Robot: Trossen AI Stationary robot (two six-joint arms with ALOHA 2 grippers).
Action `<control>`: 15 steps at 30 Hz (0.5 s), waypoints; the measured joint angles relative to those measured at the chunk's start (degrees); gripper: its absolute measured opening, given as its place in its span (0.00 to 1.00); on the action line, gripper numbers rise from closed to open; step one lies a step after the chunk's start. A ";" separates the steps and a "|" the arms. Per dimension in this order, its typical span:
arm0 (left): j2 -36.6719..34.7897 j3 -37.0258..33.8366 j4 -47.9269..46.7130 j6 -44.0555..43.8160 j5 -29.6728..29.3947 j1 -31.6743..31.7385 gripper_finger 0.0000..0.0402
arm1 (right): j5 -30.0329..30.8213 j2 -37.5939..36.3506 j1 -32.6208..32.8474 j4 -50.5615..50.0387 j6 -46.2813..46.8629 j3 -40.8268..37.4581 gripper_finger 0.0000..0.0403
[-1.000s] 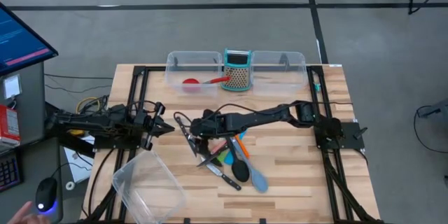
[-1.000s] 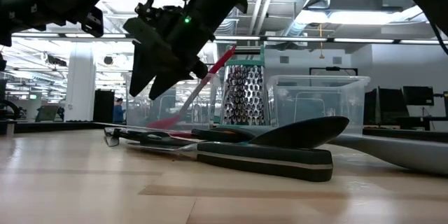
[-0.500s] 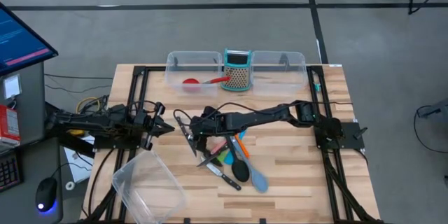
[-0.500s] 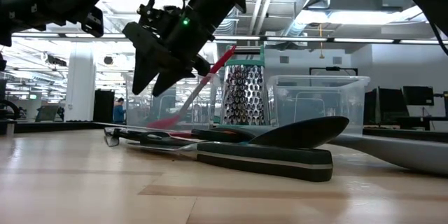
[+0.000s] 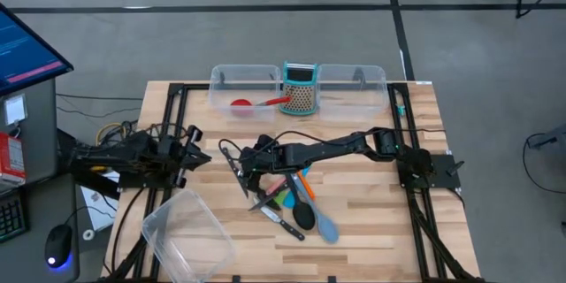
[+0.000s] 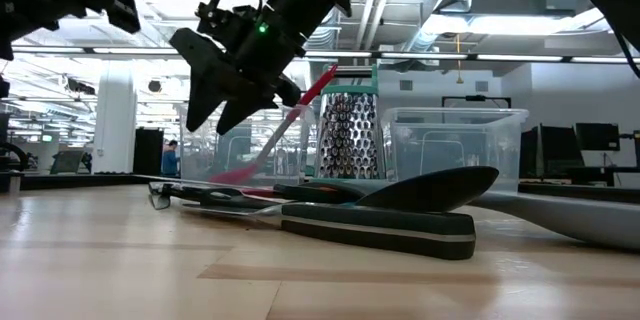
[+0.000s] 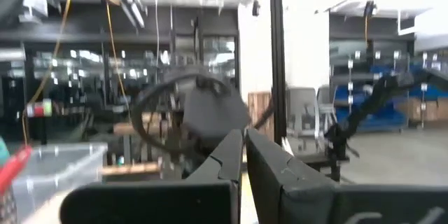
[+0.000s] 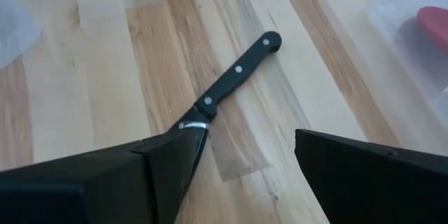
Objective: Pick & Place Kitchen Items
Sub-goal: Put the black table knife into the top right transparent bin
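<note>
A black-handled knife [image 8: 238, 74] lies flat on the wood table [image 5: 354, 221], left of a pile of kitchen items [image 5: 296, 202]: a black spoon, a grey-blue spoon, another knife, and orange, pink and green spatulas. My right gripper [image 8: 245, 140] hangs open over the knife's blade end, clear of the table in the low view [image 6: 225, 85]. A red spoon [image 5: 243, 103] lies in the far left clear tub [image 5: 221, 80]. My left gripper [image 5: 202, 154] is shut with nothing in it at the table's left side, pointing slightly upward.
A teal-framed grater [image 5: 300, 88] stands between the two far tubs; the second tub [image 5: 358, 81] is to its right. Another clear tub [image 5: 186, 230] sits at the near left corner. Bare wood lies at the near right.
My left gripper has tipped upward and drawn back a little toward the table's left edge, staying shut. My right gripper has turned slightly in place above the knife and stays open. The utensils have not moved.
</note>
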 joint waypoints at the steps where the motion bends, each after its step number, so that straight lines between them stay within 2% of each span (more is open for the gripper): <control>1: -1.47 -0.02 -0.22 0.00 0.00 0.00 0.01 | 0.00 0.00 0.00 0.22 0.00 0.00 0.60; 5: -2.10 0.00 3.93 0.00 0.00 0.02 0.01 | 0.18 0.00 0.02 -0.05 0.00 0.00 0.60; 15: -1.47 0.00 4.41 0.00 0.01 0.01 0.01 | 2.16 0.00 1.49 0.17 1.11 0.00 0.60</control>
